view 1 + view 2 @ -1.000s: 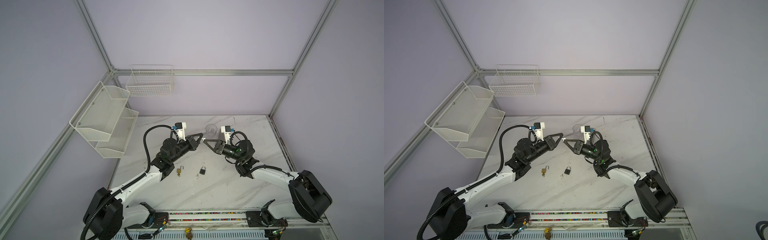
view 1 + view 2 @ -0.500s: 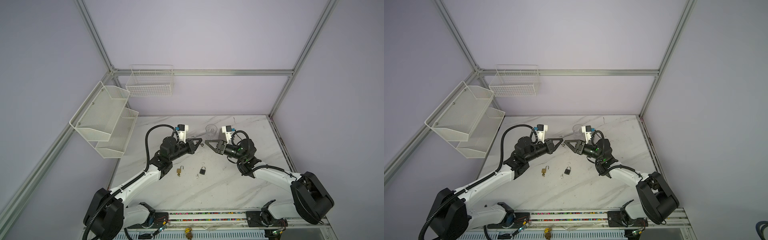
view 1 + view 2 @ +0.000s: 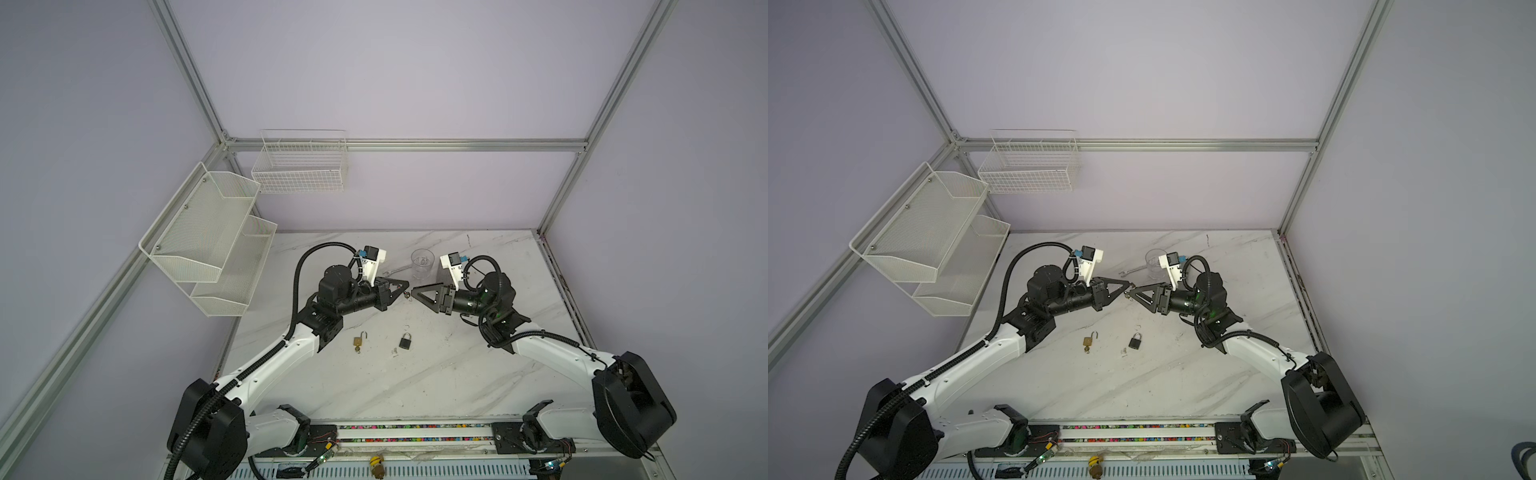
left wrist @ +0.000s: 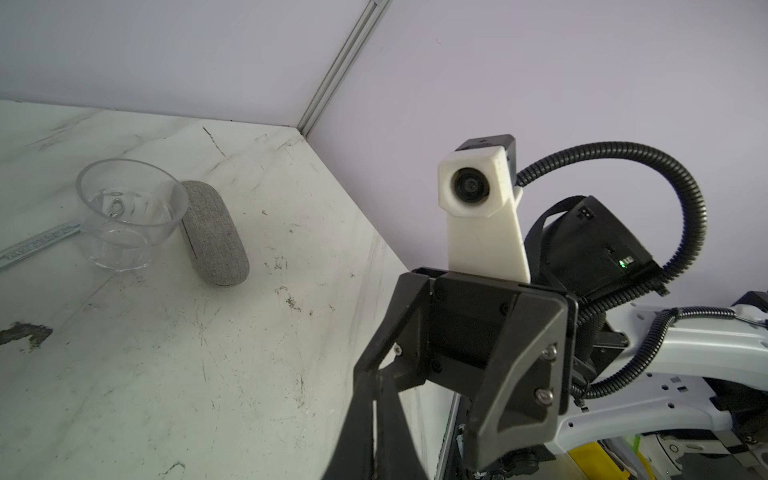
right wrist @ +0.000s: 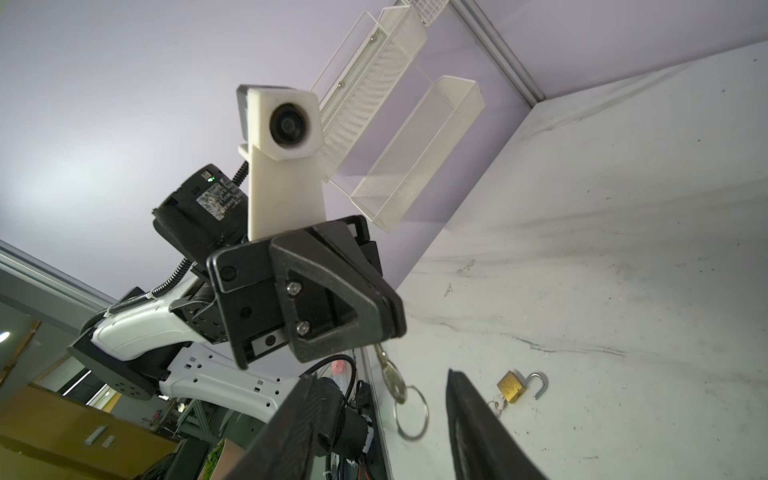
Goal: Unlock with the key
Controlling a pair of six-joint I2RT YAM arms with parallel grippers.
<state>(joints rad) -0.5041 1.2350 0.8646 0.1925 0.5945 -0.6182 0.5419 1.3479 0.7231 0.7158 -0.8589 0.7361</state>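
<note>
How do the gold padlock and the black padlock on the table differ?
The gold padlock is brass-coloured; the black padlock is dark. The gold padlock's shackle is swung open; the black padlock's is shut. In both top views the gold padlock lies left of the black padlock. Both lie on the marble table, unheld.

The table [image 3: 415, 386] looks like white marble, smooth but scuffed and smudged. The cup [image 4: 124, 208] is clear and glossy, and the case [image 4: 216, 241] is coarse woven grey cloth. The wrench [image 4: 37, 245] is bright metal. The brass padlock [image 5: 513, 386] shines; the black padlock [image 3: 405, 341] looks matt. The key [image 5: 388, 374] and ring [image 5: 411, 415] are dull silvery metal. The left gripper [image 5: 392, 334] is grainy matt black plastic, the camera mount [image 5: 286, 187] matt white plastic, the hose [image 4: 665, 166] ribbed black plastic. The shelves [image 3: 208, 232] are white-coated mesh.
</note>
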